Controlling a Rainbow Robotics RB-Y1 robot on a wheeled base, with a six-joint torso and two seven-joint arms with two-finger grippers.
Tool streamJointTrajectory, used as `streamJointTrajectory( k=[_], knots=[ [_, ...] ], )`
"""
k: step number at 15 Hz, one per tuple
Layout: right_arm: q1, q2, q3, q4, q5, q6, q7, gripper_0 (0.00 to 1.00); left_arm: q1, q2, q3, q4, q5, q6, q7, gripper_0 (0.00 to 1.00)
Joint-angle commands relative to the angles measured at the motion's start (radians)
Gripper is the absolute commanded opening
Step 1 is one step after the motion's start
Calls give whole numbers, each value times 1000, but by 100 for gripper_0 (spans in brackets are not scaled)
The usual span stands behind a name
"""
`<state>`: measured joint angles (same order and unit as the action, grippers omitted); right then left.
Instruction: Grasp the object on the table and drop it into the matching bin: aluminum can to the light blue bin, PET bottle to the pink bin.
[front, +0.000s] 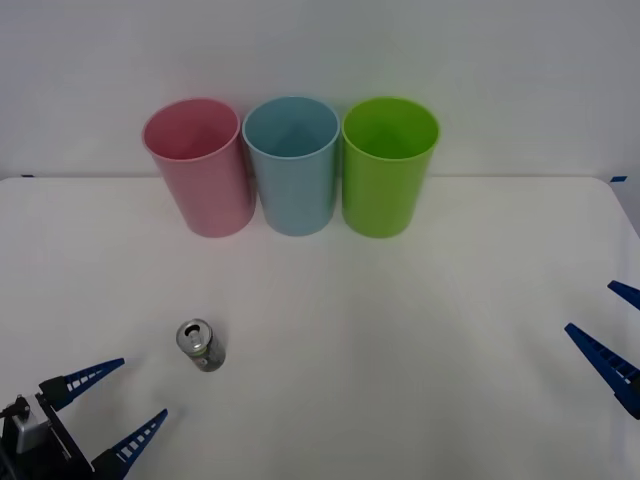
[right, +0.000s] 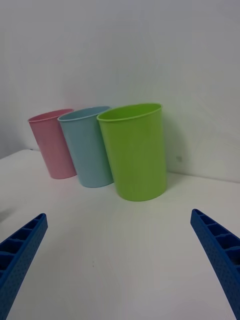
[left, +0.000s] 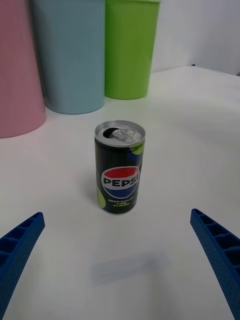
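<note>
Left gripper (front: 112, 403) low over worktop (front: 400, 330), fingers spread wide, nothing held. Aluminum can (front: 201, 345) upright just ahead of it, apart. Light blue bin (front: 292, 166) well beyond. Right gripper (front: 612, 330) spread, idle at right edge.

The can (left: 119, 167), standing ahead of the left claw (left: 120, 270), reads "PEPSI" and "ZERO SUGAR" on its dark label.
</note>
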<state>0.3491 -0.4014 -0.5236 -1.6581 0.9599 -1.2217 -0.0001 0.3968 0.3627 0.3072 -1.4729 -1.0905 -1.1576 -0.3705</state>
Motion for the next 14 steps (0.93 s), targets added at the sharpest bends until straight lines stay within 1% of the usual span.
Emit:
streamJointTrajectory(
  k=[1,4,10,11,14],
  knots=[
    [0,0,0,0,0,0,0,100,-19,-2,-31,0,-2,29,10,100],
    [0,0,0,0,0,0,0,100,-46,-21,-33,0,-45,44,21,100],
    [0,0,0,0,0,0,0,100,-85,-90,-31,8,-124,59,25,100],
    [0,0,0,0,0,0,0,100,-96,-96,-31,16,-129,59,25,100],
    [0,0,0,0,0,0,0,100,-156,-103,-31,91,-144,53,8,100]
  ],
)
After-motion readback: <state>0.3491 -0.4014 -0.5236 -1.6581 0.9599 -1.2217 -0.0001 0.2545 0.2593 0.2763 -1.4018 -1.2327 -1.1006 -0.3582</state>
